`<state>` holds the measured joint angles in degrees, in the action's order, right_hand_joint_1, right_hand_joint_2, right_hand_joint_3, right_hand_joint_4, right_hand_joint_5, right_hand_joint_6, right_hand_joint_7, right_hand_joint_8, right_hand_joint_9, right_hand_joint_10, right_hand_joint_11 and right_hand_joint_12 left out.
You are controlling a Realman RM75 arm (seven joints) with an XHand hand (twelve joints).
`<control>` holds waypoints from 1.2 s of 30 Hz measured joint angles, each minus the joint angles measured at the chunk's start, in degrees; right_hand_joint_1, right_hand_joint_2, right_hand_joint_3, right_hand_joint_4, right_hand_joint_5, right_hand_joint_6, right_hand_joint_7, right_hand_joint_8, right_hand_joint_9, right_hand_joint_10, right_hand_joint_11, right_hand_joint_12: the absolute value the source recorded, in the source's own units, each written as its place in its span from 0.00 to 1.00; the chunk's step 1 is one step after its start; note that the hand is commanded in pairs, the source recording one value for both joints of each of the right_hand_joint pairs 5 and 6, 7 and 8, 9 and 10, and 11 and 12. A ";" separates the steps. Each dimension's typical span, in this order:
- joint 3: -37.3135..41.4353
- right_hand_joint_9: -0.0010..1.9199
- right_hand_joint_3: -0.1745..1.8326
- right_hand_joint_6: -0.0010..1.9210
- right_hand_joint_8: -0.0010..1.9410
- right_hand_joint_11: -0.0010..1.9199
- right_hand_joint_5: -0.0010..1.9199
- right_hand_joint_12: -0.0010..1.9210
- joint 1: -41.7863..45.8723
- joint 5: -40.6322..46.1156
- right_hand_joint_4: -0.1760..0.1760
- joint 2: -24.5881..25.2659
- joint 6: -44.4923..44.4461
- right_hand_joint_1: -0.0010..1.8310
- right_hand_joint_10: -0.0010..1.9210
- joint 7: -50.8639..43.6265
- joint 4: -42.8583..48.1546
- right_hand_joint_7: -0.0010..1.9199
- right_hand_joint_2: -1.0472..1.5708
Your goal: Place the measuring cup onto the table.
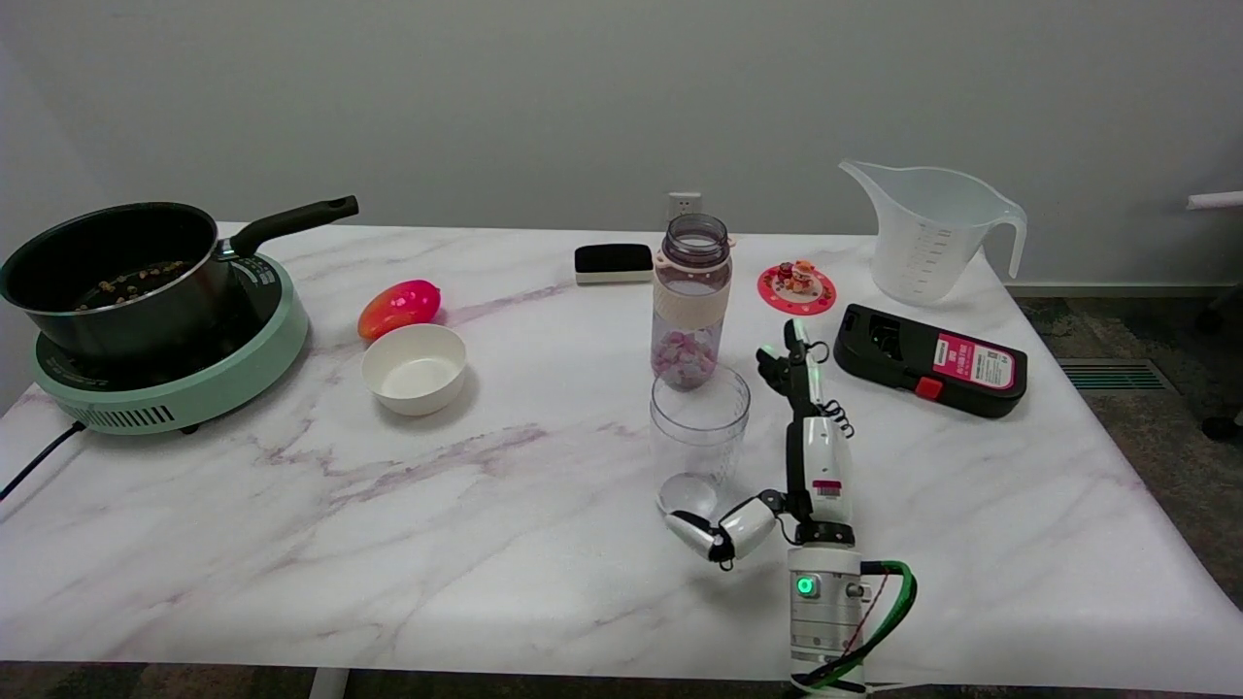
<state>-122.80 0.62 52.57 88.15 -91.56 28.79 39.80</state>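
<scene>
**Right hand beside a clear cup; measuring cup at the far corner**

The right hand (796, 456) is seen reaching in from the near edge of the marble table (291, 544), with its fingers (791, 369) stretched away from the camera and its thumb (723, 532) bent out to the left. Nothing is held; the fingers are spread apart. A clear plastic cup (697, 437) stands upright just left of the hand, between the thumb and the fingers. Whether it is touched by any of them cannot be told.

The measuring cup (927, 233), translucent with a handle on its right side, is found well beyond the hand and to its right, upright on the table near the far right corner. A black device with a red label (932, 361) lies between it and the hand.

Just past the clear cup, a water bottle (691, 301) with pink contents is set. A round red coaster with small figures (796, 287) lies beyond the fingertips. Far to the hand's left, a white bowl (414, 369), a red-orange fruit (399, 307), and a black saucepan (117, 272) on a green cooktop (204, 383) are seen. A black-and-white eraser (614, 263) rests at the far edge.
</scene>
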 measured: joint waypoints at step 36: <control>11.93 0.27 0.73 0.23 0.32 0.25 0.23 0.25 18.16 23.34 0.50 -28.14 -3.32 0.72 0.27 -19.38 40.52 0.33 0.38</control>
